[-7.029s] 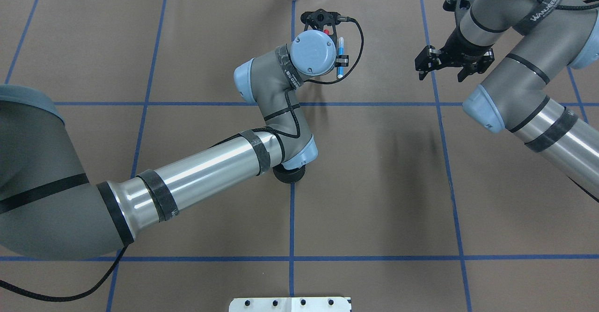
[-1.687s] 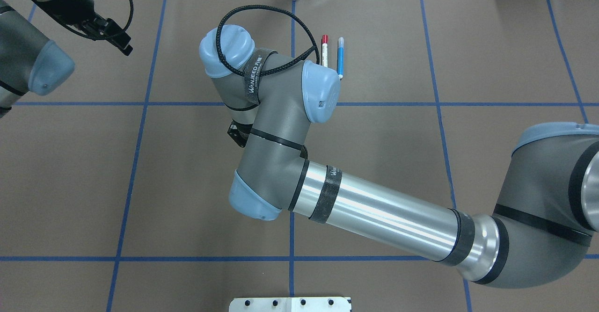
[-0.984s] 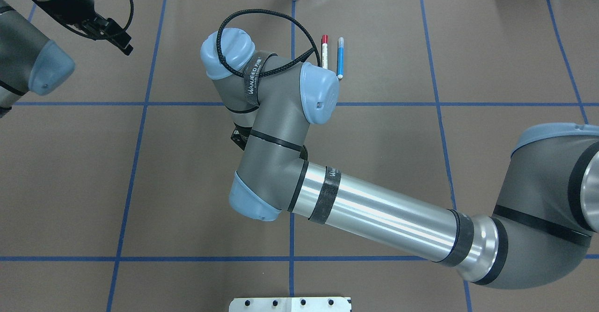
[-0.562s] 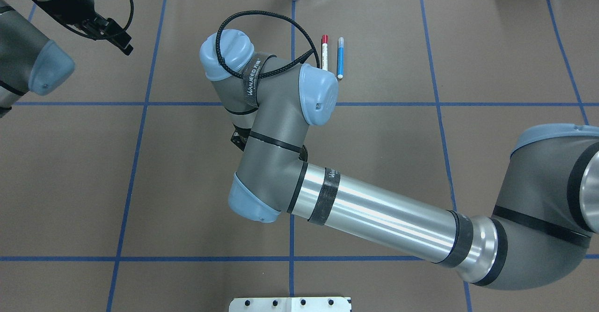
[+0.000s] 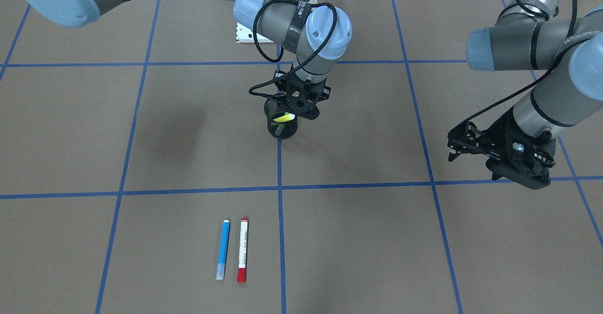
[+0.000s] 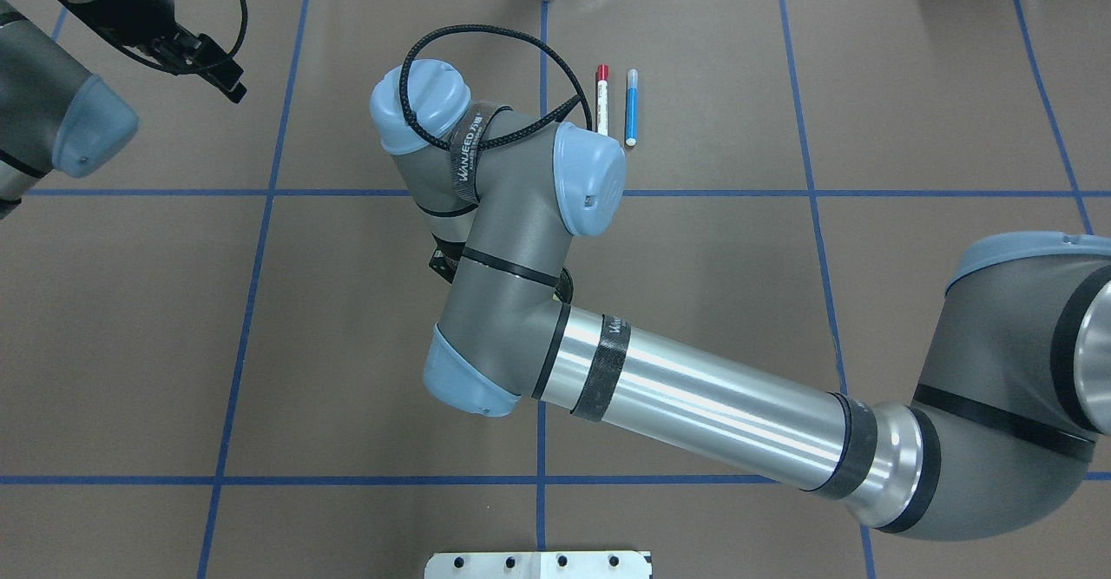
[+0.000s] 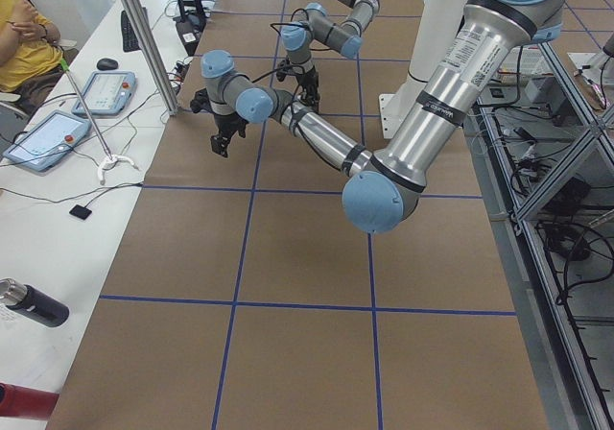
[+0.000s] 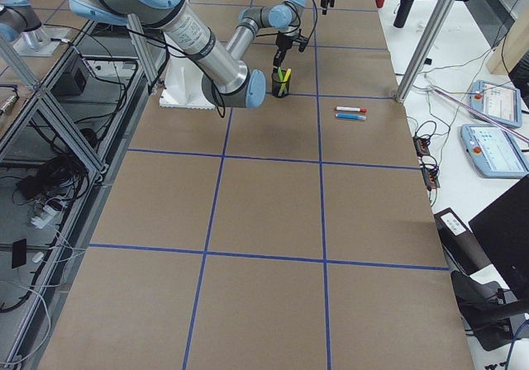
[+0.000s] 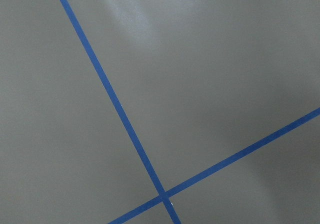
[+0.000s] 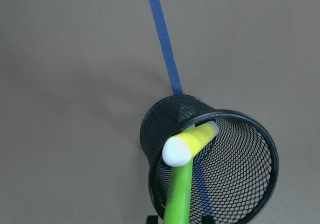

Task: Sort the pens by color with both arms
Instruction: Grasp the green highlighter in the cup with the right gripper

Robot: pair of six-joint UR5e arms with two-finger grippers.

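Green pen stands in mesh cup between the part-open, not yet gripping right jaws, yellow pen leaning just beyond: best closed on squarely, lifted straight; left jaws open, empty, well apart.

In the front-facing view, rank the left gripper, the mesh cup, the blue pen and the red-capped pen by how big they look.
1. left gripper, clearly the largest.
2. mesh cup, partly covered; wider than the pens, though shorter.
3. red-capped pen and blue pen: alike, so no ranking.
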